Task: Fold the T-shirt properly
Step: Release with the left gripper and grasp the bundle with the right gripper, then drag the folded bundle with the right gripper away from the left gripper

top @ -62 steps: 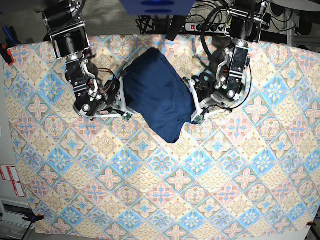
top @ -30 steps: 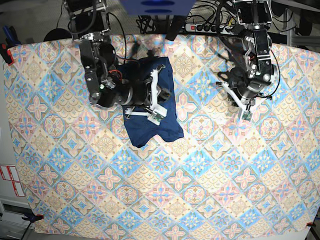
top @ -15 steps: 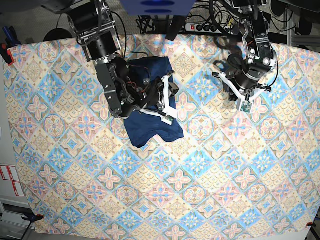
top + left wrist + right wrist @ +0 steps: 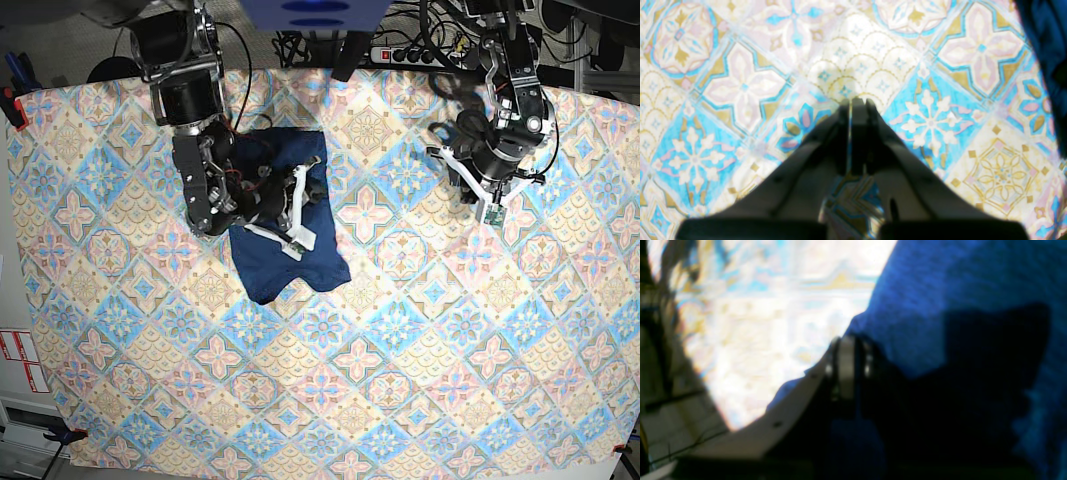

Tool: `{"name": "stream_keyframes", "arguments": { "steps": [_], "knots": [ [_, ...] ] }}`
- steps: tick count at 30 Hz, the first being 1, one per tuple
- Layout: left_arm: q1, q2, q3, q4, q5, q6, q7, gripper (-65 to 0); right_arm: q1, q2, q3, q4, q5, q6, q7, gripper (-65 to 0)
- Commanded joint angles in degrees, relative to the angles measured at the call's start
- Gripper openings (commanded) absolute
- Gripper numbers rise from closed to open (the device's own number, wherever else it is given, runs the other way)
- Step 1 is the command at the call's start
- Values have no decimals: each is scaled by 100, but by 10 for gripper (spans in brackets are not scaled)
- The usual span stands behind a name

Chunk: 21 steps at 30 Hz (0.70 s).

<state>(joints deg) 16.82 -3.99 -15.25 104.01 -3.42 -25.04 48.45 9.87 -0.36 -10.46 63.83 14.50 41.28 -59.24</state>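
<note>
The dark navy T-shirt [image 4: 272, 268] lies in a folded bundle on the tablecloth [image 4: 400, 350], left of centre in the base view. My right gripper [image 4: 302, 238] rests on the bundle's right side. In the right wrist view its fingers [image 4: 846, 350] are pressed together with blue fabric of the T-shirt [image 4: 940, 283] bunched around and between them. My left gripper [image 4: 493, 213] hangs over bare cloth well to the right of the shirt. It is shut with nothing in it [image 4: 853, 103], and a strip of the T-shirt [image 4: 1047, 33] shows at that view's right edge.
A power strip [image 4: 400, 50] and cables lie beyond the table's far edge. A red clamp [image 4: 10, 100] grips the left edge. A blue object [image 4: 315, 12] hangs over the top centre. The patterned cloth covers the whole table.
My right gripper has pulled left and slightly to the front, and the shirt bundle has shifted left with it. The left arm has risen and moved right, away from the shirt.
</note>
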Motion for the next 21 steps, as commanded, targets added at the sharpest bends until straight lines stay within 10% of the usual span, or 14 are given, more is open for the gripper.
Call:
{"name": "stream_keyframes", "arguments": {
  "steps": [1, 21],
  "knots": [
    [-34, -36, -18, 127, -32, 20, -102, -650, 178, 76, 162, 30, -373, -128, -128, -612],
    [10, -36, -36, 347, -32, 20, -102, -650, 1040, 1280, 567, -805, -400, -128, 170, -612]
  ]
}}
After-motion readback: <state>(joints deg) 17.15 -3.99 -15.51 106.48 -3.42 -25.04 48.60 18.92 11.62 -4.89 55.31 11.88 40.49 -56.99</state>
